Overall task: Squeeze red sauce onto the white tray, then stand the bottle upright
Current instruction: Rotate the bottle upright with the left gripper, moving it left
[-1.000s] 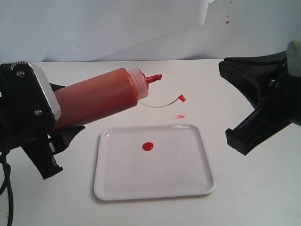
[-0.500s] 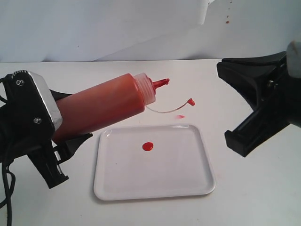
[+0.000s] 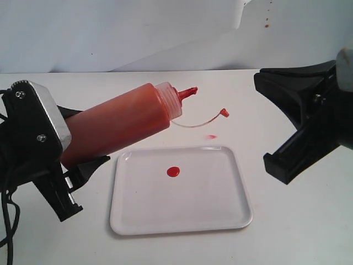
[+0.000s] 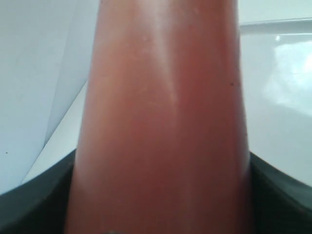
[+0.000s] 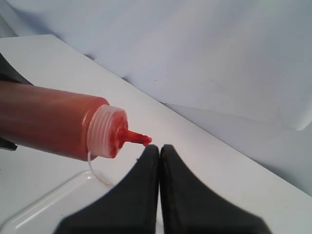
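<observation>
The bottle (image 3: 118,124) is tilted, almost lying, nozzle (image 3: 190,92) pointing right and slightly up, above the table behind the white tray's far left corner. My left gripper (image 3: 77,135) is shut on its lower body, and the bottle (image 4: 165,122) fills the left wrist view between dark fingers (image 4: 34,204). The white tray (image 3: 209,204) lies flat with one round dot of red sauce (image 3: 173,171) on it. My right gripper (image 3: 262,80) hangs to the right, shut and empty. In the right wrist view its tips (image 5: 159,148) sit close to the nozzle (image 5: 136,138).
The bottle's small red cap (image 3: 225,112) dangles on a thin clear tether right of the nozzle. A red smear (image 3: 211,136) marks the white table just behind the tray. A pale backdrop stands behind, with small red specks (image 3: 267,24) at upper right.
The left gripper has carried the bottle slightly to the right, nozzle now a little further over. The dangling cap swung right and up. The right gripper has barely shifted.
</observation>
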{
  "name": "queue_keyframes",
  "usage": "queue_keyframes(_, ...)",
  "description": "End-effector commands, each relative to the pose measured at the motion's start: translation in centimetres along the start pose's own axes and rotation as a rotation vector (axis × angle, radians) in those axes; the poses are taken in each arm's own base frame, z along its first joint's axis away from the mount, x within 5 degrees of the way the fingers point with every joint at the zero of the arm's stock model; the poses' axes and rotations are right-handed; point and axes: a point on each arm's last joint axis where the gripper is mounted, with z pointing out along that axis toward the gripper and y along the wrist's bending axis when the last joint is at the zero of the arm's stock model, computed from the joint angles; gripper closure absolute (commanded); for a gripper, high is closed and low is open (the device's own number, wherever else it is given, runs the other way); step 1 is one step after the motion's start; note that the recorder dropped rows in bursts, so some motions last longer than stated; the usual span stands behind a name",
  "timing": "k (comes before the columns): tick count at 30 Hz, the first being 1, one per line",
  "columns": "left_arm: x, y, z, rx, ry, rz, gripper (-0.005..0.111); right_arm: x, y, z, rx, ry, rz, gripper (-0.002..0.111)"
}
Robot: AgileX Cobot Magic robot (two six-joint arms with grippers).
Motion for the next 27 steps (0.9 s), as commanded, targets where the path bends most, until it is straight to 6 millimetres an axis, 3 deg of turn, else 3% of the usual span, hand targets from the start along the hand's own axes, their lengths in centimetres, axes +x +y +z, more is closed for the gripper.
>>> queue_keyframes(1, -0.6, -0.9, -0.3, 0.04, -0.123, -0.046, 0.107, 0.0, 0.1, -0.1, -0.011, -0.004, 0.0, 0.108)
queue_keyframes(12, -0.7, -1.2, -0.5, 0.0, -0.266, -0.168, 0.107, 0.0, 0.2, -0.1, -0.02, -0.007, 0.0, 0.108)
queue_keyframes(19, -0.9, -0.7, -1.2, -0.122, -0.452, -0.271, 0.107, -0.4, 1.4, -0.2, -0.147, -0.058, 0.001, 0.108)
queue_keyframes(27, -0.7, -0.9, -1.5, -0.132, -0.495, -0.275, 0.107, -0.8, 2.2, -0.4, -0.247, -0.098, 0.001, 0.108)
